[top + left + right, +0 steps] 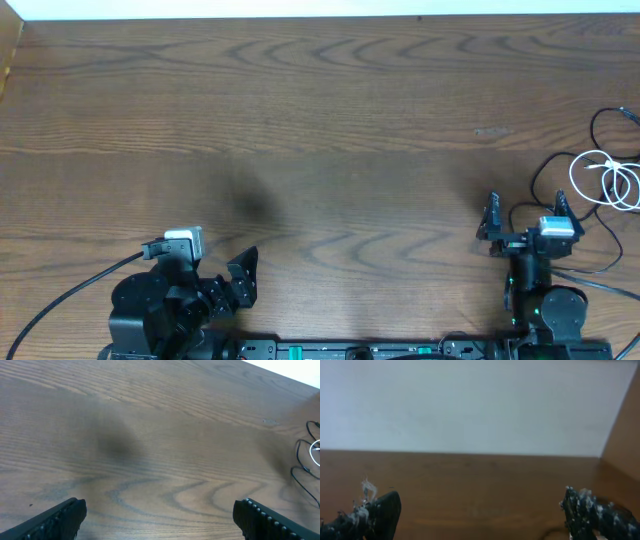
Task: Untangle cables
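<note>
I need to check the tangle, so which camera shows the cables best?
Overhead: the white and black cables lie looped together near the right edge of the table, mostly in frame. The left wrist view catches only a few loops at its right border. The right wrist view shows no cable clearly.

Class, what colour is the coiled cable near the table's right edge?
The coiled cable is white; the overhead view shows it best.

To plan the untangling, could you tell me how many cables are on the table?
2. The white cable lies coiled at the right edge of the table, and the black cable loops beside it. Both run past the frame, so parts may be hidden.
</note>
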You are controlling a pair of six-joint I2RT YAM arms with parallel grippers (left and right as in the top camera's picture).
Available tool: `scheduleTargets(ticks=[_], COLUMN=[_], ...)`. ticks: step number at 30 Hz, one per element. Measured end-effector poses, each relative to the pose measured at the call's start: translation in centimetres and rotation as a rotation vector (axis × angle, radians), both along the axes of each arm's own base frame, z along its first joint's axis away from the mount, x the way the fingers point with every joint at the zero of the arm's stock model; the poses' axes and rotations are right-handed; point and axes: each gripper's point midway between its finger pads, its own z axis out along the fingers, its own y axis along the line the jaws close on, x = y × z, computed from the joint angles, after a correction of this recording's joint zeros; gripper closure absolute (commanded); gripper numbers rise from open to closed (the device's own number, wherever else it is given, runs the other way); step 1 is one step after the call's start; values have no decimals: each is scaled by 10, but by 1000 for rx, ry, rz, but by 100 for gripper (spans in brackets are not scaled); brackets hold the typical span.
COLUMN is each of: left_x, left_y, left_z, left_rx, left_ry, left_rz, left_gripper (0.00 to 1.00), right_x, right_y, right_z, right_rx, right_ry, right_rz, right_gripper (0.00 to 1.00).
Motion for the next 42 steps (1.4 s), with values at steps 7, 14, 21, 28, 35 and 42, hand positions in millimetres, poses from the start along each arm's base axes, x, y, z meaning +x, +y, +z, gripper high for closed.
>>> scheduleTargets(ticks=[7, 14, 21, 28, 35, 42], left_x=[0, 0, 0, 0, 0, 0], left_y=[0, 0, 0, 0, 0, 0], left_z=[0, 0, 0, 0, 0, 0], left_rx=[0, 0, 0, 0, 0, 0], left_ry=[0, -1, -1, -1, 0, 0], left_rz=[0, 0, 0, 0, 0, 0], left_gripper=[2, 2, 2, 2, 2, 2], right_x=[0, 0, 0, 0, 0, 0], right_y=[-4, -4, -4, -4, -4, -4], right_z=[-27, -27, -27, -27, -27, -27], right_rx=[-8, -8, -8, -8, -8, -8], right_ry=[109, 109, 109, 109, 109, 109], right_rz=[-21, -23, -23, -23, -23, -23], right_gripper=[1, 1, 1, 1, 1, 1])
